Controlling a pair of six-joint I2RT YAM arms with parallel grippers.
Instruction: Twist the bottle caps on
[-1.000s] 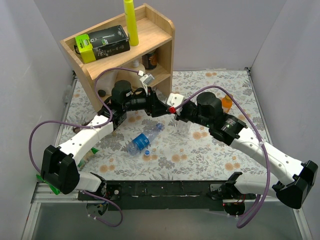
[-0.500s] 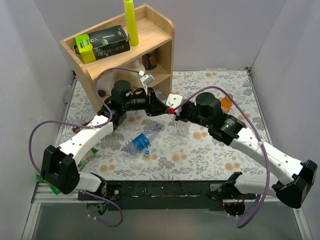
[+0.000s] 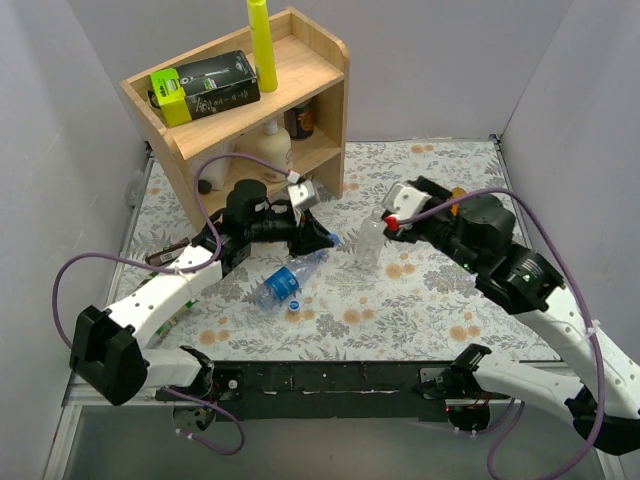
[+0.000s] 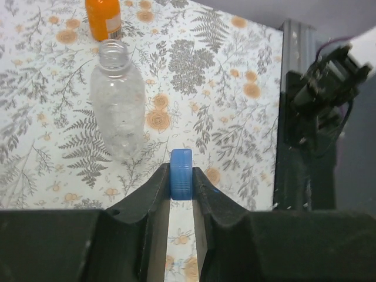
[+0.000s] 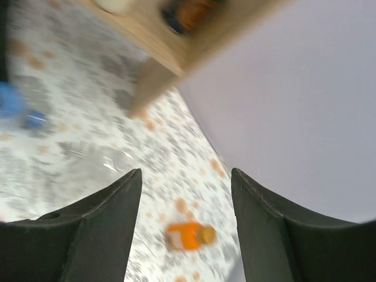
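While left fingers (image 4: 148,202) pinch cap (image 4: 181,174), right arm (image 3: 522,282) aloft

Table cover (image 3: 430,300): pale grey-white, printed with orange blossoms and grey fern leaves.
Wooden shelf (image 3: 325,70): light tan wood.
On shelf top: bright yellow tube (image 3: 262,40); black box (image 3: 215,85) with lime-green end.
Inside shelf: cream bottle (image 3: 272,148).
In front of shelf: clear bottle (image 3: 371,240), colourless, unlabelled; clear bottle with blue label (image 3: 284,282).
Right of shelf: orange bottle (image 4: 103,16).
Blue cap (image 4: 181,182), ribbed, between black fingers (image 4: 147,194) of left gripper (image 4: 181,170).
Left arm (image 3: 170,285), right arm (image 3: 560,320): white shells, black joints.
Cables (image 3: 62,290): purple.
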